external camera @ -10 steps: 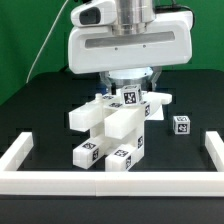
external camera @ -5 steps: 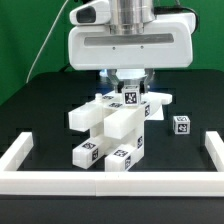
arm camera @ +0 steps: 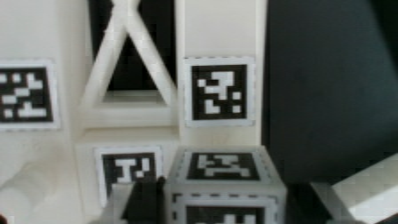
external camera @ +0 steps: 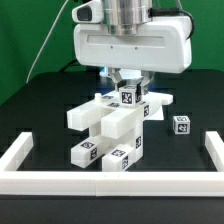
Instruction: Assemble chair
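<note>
Looks like nut-fitting time: fingers (arm camera: 146,200) pinching a small tagged nut (external camera: 127,97) at the 12 o'clock end of the half-built chair (external camera: 108,135) in the middle of the table (external camera: 40,115), so next I'd guess it needs seating squarely.

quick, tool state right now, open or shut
tool: straddles a tagged chair part; clamped on it

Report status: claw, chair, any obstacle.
Claw around upper tagged part, grip closed. Chair pieces clustered below. Loose piece apart, exterior view's right.
</note>
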Robot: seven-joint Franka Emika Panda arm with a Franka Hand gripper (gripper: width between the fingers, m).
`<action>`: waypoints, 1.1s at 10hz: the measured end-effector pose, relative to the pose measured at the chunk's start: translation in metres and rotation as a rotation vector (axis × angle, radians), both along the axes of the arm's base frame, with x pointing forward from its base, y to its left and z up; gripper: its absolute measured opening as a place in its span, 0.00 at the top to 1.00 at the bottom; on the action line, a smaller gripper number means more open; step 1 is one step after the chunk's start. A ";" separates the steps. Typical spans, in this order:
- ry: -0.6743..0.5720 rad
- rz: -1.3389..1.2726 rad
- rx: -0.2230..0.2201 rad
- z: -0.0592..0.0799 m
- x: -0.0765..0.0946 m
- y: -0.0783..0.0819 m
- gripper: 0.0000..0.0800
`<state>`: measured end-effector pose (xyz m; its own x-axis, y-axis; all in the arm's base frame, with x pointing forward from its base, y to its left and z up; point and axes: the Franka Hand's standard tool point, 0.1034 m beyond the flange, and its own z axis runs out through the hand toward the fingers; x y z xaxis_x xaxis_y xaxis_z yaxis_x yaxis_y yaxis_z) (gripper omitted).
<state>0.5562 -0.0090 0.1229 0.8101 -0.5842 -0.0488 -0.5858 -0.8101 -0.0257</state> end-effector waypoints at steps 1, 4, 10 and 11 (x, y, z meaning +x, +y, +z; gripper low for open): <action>0.004 -0.111 0.004 0.000 0.001 0.000 0.65; 0.003 -0.091 0.003 0.000 0.000 0.001 0.41; -0.065 0.621 0.001 -0.001 -0.006 -0.001 0.19; -0.065 0.677 0.002 -0.002 -0.006 -0.001 0.19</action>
